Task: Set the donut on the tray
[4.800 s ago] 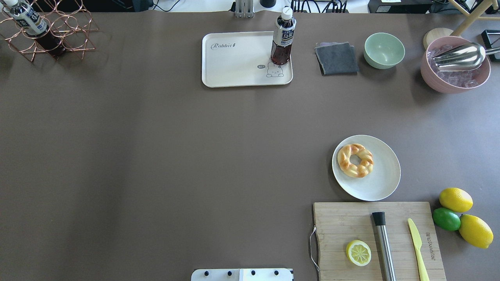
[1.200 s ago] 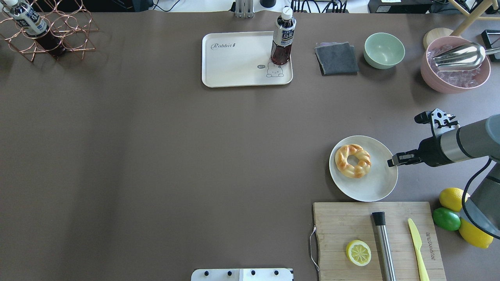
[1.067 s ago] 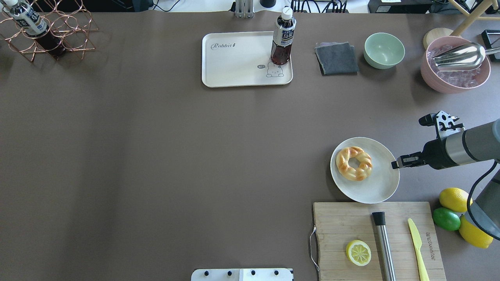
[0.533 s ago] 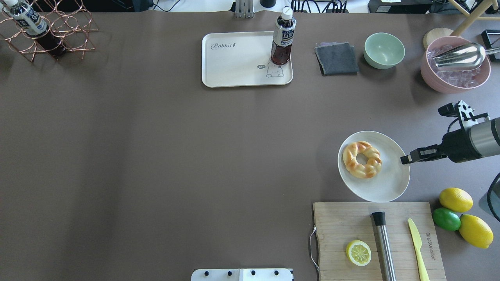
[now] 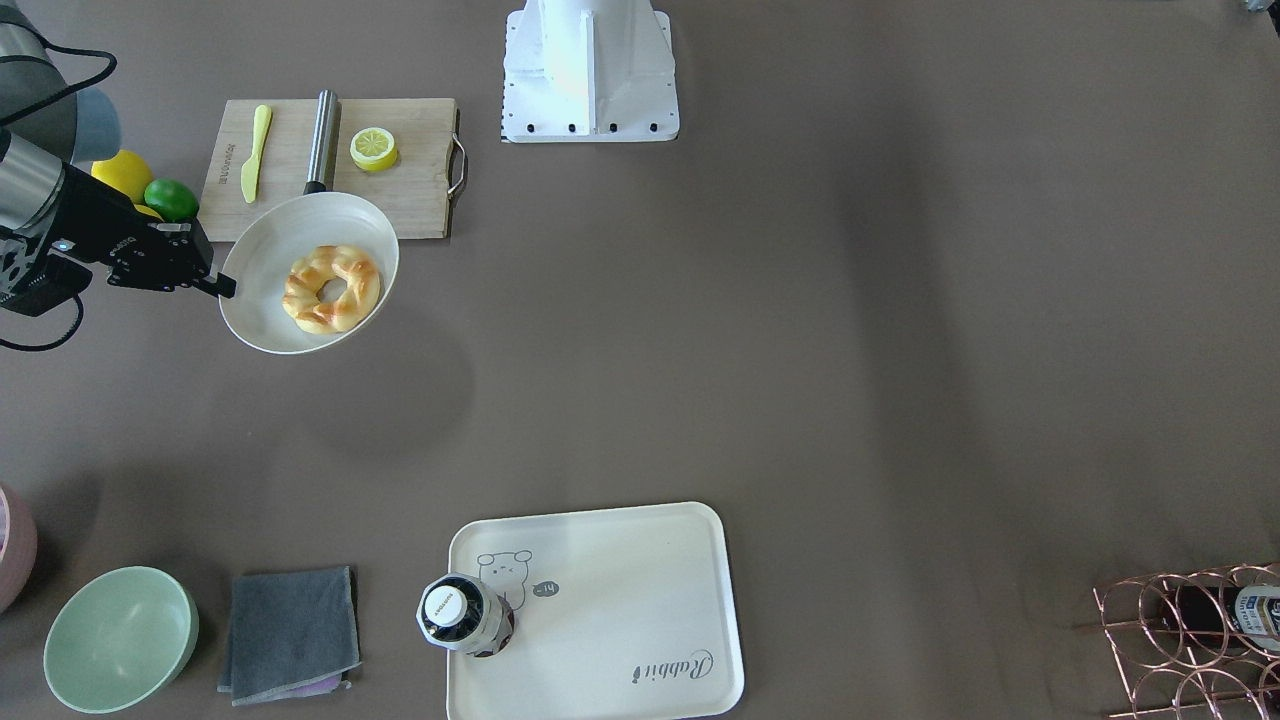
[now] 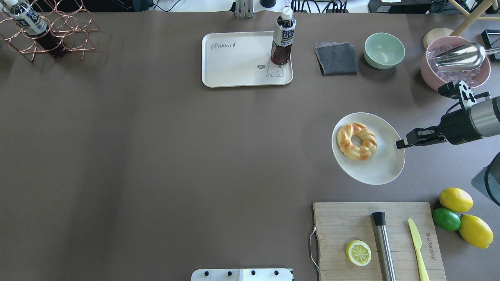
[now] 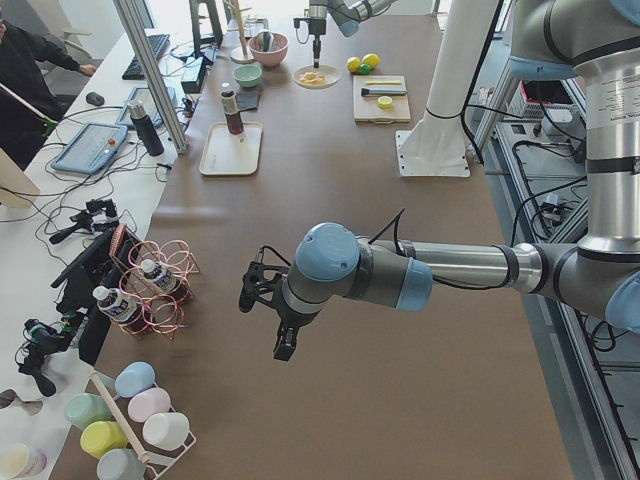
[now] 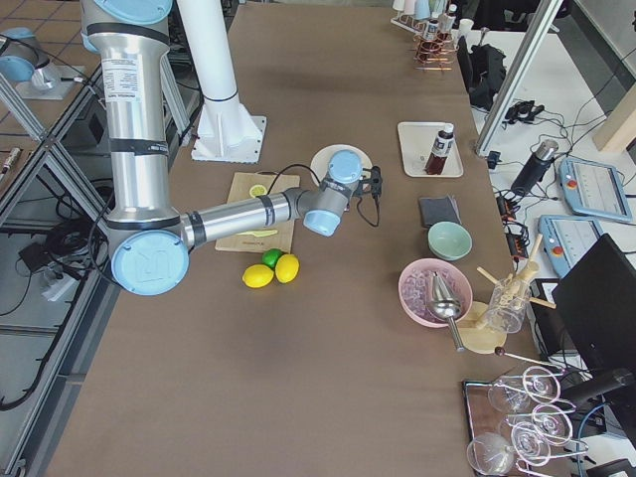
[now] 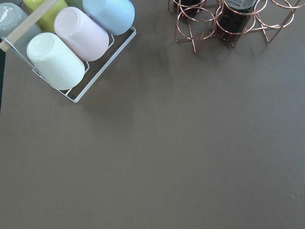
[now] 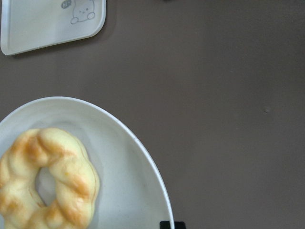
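Above the table (image 6: 156, 156), right side: the plate (image 6: 381, 168) hangs tilted and clear of the surface; in the front-facing view its shadow falls apart from it.
Right gripper (image 6: 399, 144): closed on the plate's rim, at the side facing the arm.
Donut (image 6: 356, 141): lies on the plate, on the half away from the gripper, which does not touch it.
Tray (image 6: 234, 66): flat on the table at the far edge, well apart from the plate.
Bottle (image 6: 283, 37): upright on the tray's corner, just beside the bear drawing.
Cutting board (image 6: 343, 222): on the table between the plate and the robot, carrying a lemon half (image 6: 358, 252).
Left gripper (image 7: 283, 345): seen only from the side, over the table near the copper rack (image 7: 160, 285); I cannot tell whether it is open or closed.
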Controlling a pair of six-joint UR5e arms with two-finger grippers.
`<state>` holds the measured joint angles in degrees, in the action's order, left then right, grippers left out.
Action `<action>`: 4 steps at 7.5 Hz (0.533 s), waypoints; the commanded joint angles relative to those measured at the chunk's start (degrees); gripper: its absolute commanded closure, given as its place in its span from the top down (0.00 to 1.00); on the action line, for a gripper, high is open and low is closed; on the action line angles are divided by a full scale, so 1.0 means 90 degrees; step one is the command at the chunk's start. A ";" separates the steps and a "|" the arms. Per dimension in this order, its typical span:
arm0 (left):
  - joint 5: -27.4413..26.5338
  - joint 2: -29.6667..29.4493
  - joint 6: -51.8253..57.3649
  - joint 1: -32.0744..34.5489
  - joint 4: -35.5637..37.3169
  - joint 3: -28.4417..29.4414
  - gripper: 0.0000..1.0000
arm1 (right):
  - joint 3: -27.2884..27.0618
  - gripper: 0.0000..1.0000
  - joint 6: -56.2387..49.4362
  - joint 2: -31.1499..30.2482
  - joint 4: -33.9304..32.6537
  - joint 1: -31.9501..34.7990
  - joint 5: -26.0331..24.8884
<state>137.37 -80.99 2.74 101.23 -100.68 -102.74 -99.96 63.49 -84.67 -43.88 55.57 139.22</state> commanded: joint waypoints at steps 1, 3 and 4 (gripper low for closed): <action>0.0010 -0.0462 -0.1064 -0.0513 -0.0014 0.0009 0.98 | -0.0523 0.00 0.0094 0.1122 -0.1972 -0.0507 -0.1008; 0.0232 -0.0940 -0.2280 -0.1021 -0.0034 -0.0001 0.98 | -0.0661 0.00 0.0660 0.2302 -0.3418 -0.1007 -0.1600; 0.0611 -0.1175 -0.2886 -0.1216 -0.0043 -0.0010 0.98 | -0.0671 0.00 0.0835 0.2792 -0.3966 -0.1173 -0.1756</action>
<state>138.72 -87.86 -13.90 93.64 -100.94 -102.75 -105.44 68.25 -67.83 -69.80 47.92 126.52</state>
